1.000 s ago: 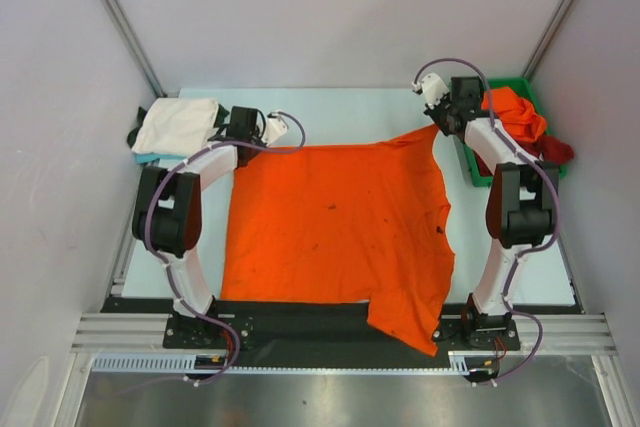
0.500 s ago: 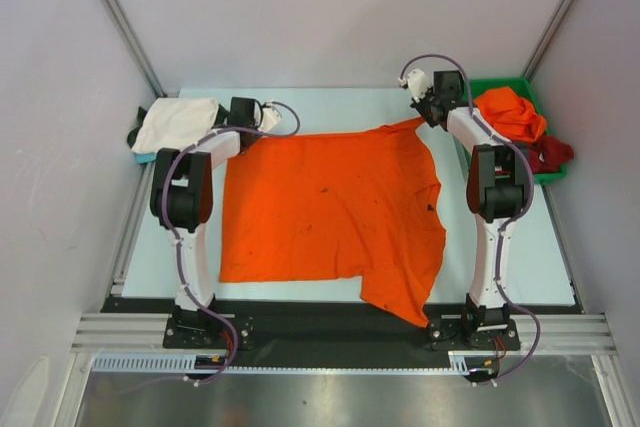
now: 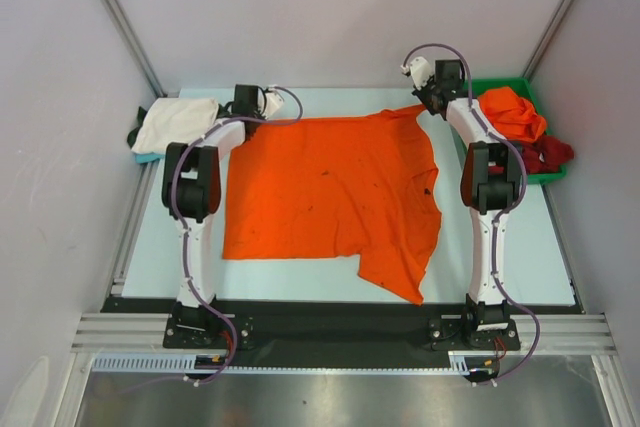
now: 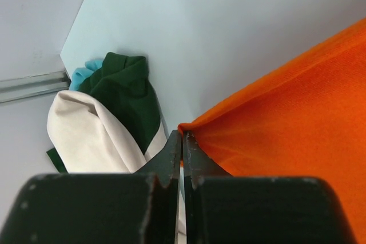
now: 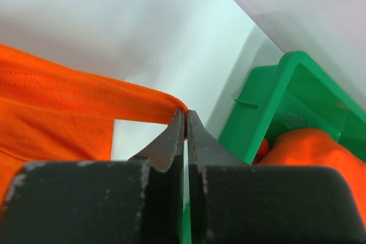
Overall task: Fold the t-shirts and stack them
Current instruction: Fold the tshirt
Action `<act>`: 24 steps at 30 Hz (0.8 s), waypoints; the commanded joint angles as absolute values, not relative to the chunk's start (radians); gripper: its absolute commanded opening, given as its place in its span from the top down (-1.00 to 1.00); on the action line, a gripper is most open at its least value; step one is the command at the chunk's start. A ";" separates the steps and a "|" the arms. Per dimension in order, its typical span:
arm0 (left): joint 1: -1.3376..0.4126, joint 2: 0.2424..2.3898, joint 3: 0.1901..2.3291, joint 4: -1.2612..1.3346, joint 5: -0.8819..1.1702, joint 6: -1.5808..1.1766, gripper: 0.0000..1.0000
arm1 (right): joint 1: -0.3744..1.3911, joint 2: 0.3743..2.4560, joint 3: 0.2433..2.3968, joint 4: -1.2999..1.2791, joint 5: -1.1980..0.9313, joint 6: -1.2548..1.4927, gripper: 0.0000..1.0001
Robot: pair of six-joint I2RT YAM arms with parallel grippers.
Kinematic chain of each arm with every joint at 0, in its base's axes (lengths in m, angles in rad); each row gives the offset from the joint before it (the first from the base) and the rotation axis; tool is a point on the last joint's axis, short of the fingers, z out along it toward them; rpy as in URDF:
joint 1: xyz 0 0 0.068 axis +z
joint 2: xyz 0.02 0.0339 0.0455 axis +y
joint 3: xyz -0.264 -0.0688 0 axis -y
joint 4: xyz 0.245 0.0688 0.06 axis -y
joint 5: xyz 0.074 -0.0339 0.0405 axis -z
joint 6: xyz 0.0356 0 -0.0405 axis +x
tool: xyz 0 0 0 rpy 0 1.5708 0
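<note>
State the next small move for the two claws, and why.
Probably lower both far corners onto the table and release: the left claw and right claw each pinch a corner of the orange shirt, which lies spread nearly flat.

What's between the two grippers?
The far edge of the orange t-shirt, stretched from left gripper to right gripper, each shut on a corner; top view shows it.

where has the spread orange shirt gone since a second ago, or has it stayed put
Yes. The orange shirt slid back, away from the black strip; its near corner, earlier draped over that strip, now barely reaches it.
</note>
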State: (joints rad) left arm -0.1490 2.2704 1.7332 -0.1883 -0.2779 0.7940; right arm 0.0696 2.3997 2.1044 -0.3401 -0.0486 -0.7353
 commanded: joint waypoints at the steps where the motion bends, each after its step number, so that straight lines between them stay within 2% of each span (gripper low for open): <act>1: -0.124 2.295 1.805 -0.155 -0.334 0.792 0.99 | 0.054 2.407 2.152 -0.337 -0.002 -0.733 1.00; 12: -0.130 2.321 1.907 -0.178 -0.330 0.767 0.99 | 0.083 2.413 2.204 -0.344 -0.003 -0.690 1.00; 24: -0.135 2.108 1.709 -0.264 -0.203 0.712 0.99 | 0.109 2.263 2.096 -0.408 -0.074 -0.640 1.00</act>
